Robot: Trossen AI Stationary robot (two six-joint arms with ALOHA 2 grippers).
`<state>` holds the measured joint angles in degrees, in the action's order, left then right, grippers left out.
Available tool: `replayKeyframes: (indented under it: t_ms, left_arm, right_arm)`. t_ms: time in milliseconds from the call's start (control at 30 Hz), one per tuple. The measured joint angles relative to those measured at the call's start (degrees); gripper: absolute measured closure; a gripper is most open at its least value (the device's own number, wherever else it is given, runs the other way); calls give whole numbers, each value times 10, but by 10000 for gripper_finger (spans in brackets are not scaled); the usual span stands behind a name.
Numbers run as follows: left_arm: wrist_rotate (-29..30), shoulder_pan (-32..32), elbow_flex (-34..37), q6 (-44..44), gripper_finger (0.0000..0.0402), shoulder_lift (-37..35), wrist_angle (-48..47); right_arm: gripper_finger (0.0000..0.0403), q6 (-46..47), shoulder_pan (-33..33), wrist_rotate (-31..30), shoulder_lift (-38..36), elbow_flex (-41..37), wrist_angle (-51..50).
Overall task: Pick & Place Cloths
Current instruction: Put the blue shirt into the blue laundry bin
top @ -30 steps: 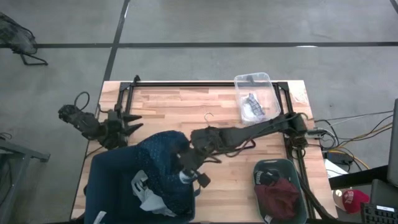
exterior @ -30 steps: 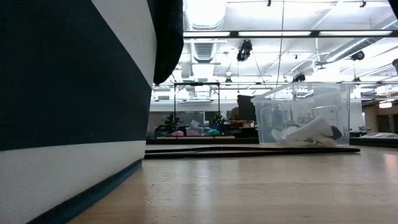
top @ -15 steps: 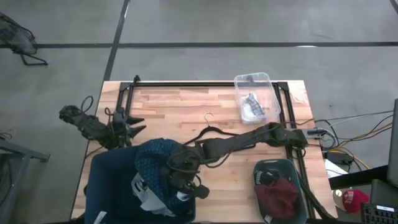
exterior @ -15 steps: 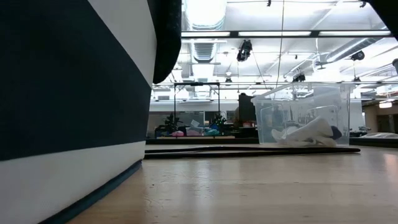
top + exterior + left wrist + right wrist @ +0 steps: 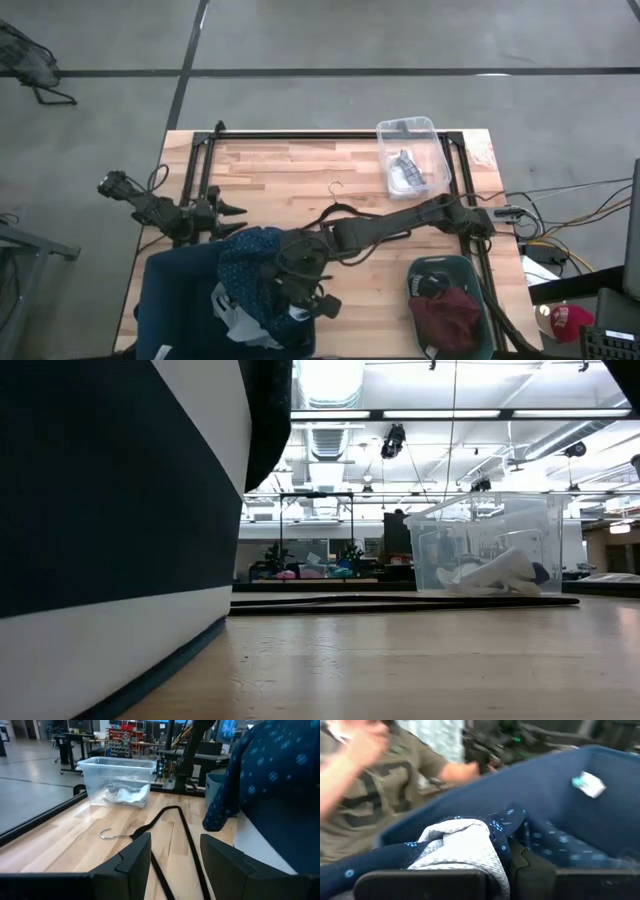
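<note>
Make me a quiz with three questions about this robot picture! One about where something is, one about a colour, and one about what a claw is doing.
1. Where are the socks?
A. In the clear box
B. On the floor
C. On the hanger

2. What colour is the dotted shirt?
A. Yellow
B. Navy blue
C. Pink

3. What is the right claw doing?
A. Resting far from the cloths
B. Lifting the clear box
C. Gripping the dotted shirt over the blue bin

Answers: 1 A, the socks lie inside the clear box at the table's far edge. 2 B, it is dark blue with pale dots. 3 C, the right wrist view shows shirt fabric pinched between its fingers, above the bin.
</note>
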<state>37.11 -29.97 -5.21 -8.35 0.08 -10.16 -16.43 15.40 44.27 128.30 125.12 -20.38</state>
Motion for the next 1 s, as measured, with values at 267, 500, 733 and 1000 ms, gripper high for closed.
replayKeyframes:
  t_ms: [267,500,733,1000]
  left_arm:
    - [0,4,4,-5,225,0,-12]
    - [-1,5,11,-2,225,0,17]
    - [3,5,15,61,225,1,41]
    - [4,5,15,65,225,2,39]
  right_arm:
    - [394,-33,-9,-32,-43,0,-55]
    - [394,-16,-10,8,-68,-1,-65]
    - [394,-5,-29,-37,-116,-1,-118]
    - [394,12,-40,-66,-165,-6,-137]
